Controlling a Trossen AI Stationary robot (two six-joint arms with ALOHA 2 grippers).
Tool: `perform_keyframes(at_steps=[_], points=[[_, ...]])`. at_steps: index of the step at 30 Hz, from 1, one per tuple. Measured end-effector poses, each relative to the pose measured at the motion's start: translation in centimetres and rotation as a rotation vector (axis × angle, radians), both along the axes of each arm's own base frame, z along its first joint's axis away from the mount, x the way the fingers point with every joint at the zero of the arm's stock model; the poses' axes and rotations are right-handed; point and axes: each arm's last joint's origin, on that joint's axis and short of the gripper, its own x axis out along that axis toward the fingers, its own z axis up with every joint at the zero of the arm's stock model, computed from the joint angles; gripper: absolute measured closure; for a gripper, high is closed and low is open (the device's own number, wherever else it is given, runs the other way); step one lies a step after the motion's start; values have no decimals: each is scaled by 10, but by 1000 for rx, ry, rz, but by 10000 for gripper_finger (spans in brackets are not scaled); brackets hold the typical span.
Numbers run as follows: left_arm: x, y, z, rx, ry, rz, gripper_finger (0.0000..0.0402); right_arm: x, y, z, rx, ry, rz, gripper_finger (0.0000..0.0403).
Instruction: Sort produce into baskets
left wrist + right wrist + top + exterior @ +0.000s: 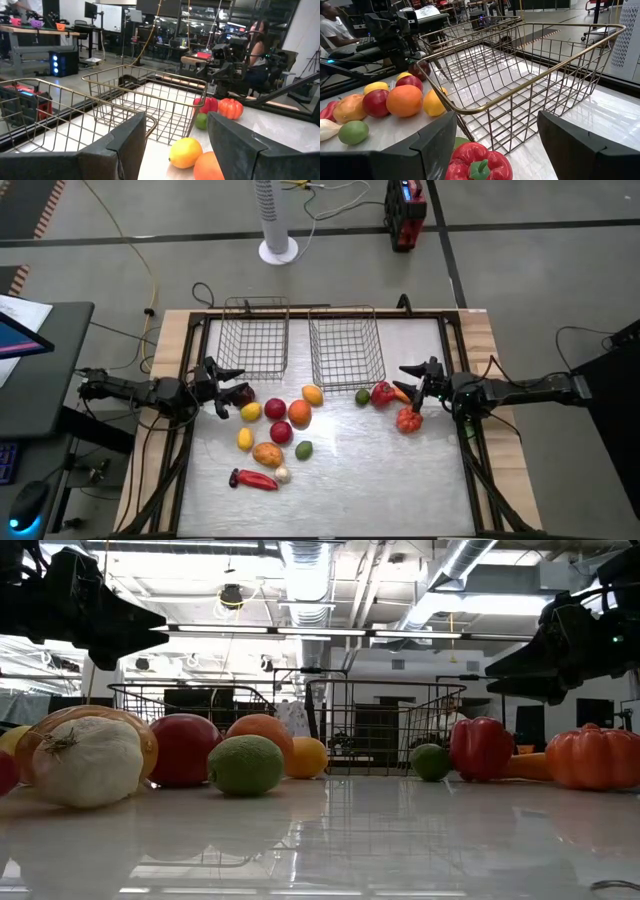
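The produce lies loose on the table: a left cluster of red, orange, yellow and green rounds (280, 425), a red chili (253, 479) and white garlic (282, 474). A right group has a red pepper (382, 393), a green round (362, 396) and an orange ribbed fruit (408, 420). Two wire baskets, left (255, 335) and right (347, 345), stand at the far side with nothing in them. My left gripper (228, 392) is open, raised over a dark purple round (241, 393). My right gripper (412, 388) is open, raised beside the red pepper (477, 162).
The table's raised dark frame (462, 370) runs along its edges. Bare tabletop (380, 480) lies at the near right. A person (257, 45) sits in the room beyond the table, and another person (335, 30) shows in the right wrist view.
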Motion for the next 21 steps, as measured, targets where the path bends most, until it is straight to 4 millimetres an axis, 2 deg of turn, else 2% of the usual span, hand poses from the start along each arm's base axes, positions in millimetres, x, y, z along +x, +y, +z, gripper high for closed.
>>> perform_keyframes(at_steps=[21], points=[[0, 0, 0, -15, -6, -1, 203, 0, 0, 0, 0, 0, 0, 99]])
